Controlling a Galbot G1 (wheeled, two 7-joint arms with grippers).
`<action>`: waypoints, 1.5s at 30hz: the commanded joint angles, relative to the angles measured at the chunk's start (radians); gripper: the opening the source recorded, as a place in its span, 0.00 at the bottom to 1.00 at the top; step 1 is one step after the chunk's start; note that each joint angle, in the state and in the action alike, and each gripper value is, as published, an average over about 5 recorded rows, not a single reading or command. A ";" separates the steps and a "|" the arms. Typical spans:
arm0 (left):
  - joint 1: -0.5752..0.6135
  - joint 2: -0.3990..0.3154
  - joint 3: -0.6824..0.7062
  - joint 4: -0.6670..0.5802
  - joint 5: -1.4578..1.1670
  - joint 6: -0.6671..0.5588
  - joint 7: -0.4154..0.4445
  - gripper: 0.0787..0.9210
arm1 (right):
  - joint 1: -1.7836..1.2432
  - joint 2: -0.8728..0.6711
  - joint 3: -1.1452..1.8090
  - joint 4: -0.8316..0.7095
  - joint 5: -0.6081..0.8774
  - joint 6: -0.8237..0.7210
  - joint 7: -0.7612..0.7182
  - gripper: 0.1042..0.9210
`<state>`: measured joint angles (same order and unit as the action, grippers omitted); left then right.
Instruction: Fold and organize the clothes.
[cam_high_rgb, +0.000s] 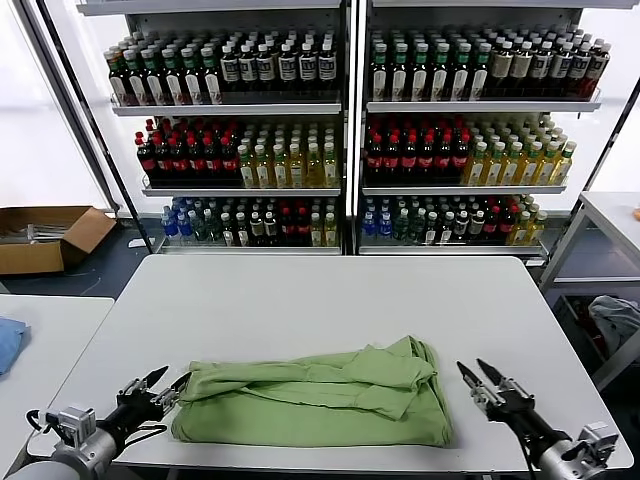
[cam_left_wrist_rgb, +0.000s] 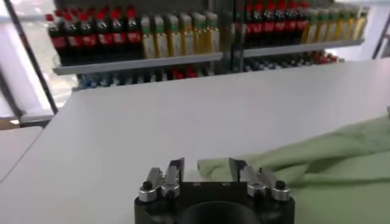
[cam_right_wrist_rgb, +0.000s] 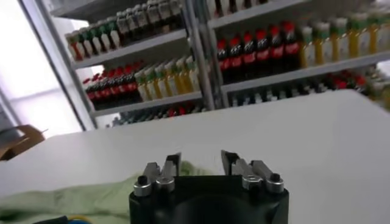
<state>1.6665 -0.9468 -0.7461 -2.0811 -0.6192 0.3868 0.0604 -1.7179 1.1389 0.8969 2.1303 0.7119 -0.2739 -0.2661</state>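
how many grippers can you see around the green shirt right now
2. The left gripper sits open at the shirt's left edge on the table; the right gripper sits open just off its right edge, not touching it.

Setting: shop-like mock-up, metal shelves stocked with rows of bottled drinks behind a white table.
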 joint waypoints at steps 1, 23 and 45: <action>0.037 -0.159 0.053 -0.055 -0.019 -0.061 -0.184 0.65 | -0.030 0.016 0.096 -0.018 -0.006 0.088 -0.011 0.71; -0.005 -0.274 0.251 0.051 0.162 -0.013 -0.262 0.60 | -0.030 0.002 0.087 -0.005 0.057 0.085 -0.008 0.88; -0.049 -0.008 -0.231 0.065 -0.015 -0.080 -0.052 0.02 | 0.031 -0.011 0.078 0.053 0.082 0.056 0.013 0.88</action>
<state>1.6313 -1.0818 -0.7067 -2.0528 -0.5167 0.3220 -0.0549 -1.6900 1.1279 0.9721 2.1738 0.7860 -0.2197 -0.2509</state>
